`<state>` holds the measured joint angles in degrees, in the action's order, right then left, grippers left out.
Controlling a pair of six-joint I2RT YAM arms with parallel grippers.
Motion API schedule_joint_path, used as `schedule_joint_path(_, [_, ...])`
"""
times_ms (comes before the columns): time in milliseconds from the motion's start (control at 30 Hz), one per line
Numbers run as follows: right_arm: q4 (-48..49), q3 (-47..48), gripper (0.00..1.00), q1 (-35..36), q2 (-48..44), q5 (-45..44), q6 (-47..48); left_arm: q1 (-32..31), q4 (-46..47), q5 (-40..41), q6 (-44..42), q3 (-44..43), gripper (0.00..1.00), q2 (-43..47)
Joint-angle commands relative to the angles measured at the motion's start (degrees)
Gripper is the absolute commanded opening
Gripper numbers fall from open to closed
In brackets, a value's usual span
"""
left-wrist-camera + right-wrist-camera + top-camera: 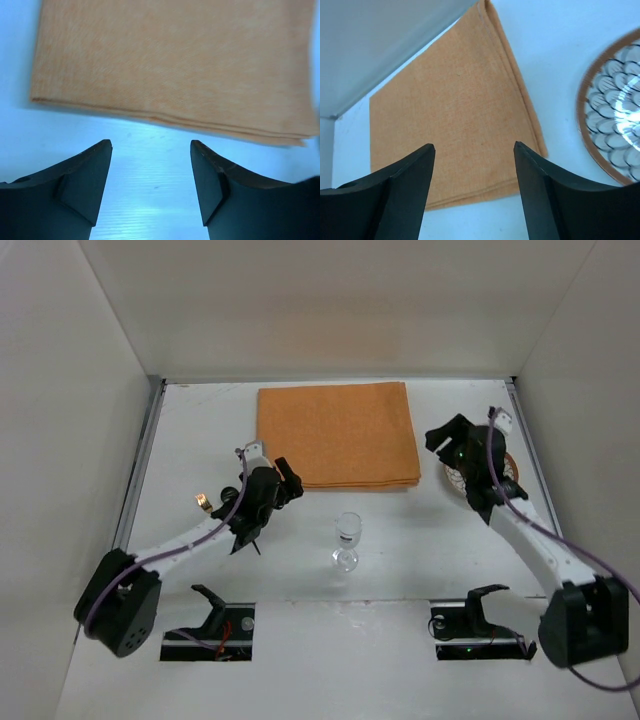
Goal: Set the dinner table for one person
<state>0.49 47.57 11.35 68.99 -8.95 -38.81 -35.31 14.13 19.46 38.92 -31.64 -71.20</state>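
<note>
An orange placemat lies flat at the back middle of the white dinner table. My left gripper hovers by the mat's front left corner, open and empty; in its wrist view the left gripper has only table between its fingers, with the placemat just ahead. My right gripper is off the mat's right edge, also open and empty; the right wrist view shows this gripper above the placemat's near corner. A patterned plate with a brown rim lies to its right, partly under the right arm.
A clear stemmed glass stands upright in front of the mat, between the two arms. A small gold object lies left of the left arm. White walls enclose the table on three sides. Two black holders sit at the near edge.
</note>
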Motion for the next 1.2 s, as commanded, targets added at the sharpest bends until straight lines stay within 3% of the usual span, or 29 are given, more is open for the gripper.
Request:
schedule_joint_path(0, [2.2,-8.7,0.72,-0.2,-10.9,-8.4,-4.2,-1.8,4.8,1.3,-3.0,1.2,0.63,6.8])
schedule_joint_path(167, [-5.6,-18.2,0.76,-11.4,-25.0,-15.8,-8.9,-4.7,15.3,0.9,-5.3,7.7,0.66,13.3])
schedule_joint_path(300, [-7.3,-22.2,0.78,-20.2,-26.4,-17.1,-10.1,-5.9,24.6,-0.6,-7.2,13.3,0.67,16.5])
schedule_joint_path(567, [-0.4,-19.8,0.76,-30.5,-12.9,-8.2,-9.6,-6.0,30.3,-2.9,-7.8,17.7,0.67,18.5])
schedule_joint_path(833, [6.7,-16.7,0.71,-32.0,1.1,-3.6,-11.6,-5.3,30.3,-2.9,-7.1,18.6,0.68,20.0])
schedule_joint_path(967, [10.0,-16.1,0.65,-32.4,7.9,-1.4,-12.8,-5.2,30.8,-2.9,-7.0,19.0,0.68,19.9])
schedule_joint_path(1167, [14.0,-15.8,0.46,-33.6,12.1,2.2,-15.6,-3.6,31.0,-2.6,-6.6,19.5,0.68,19.8])
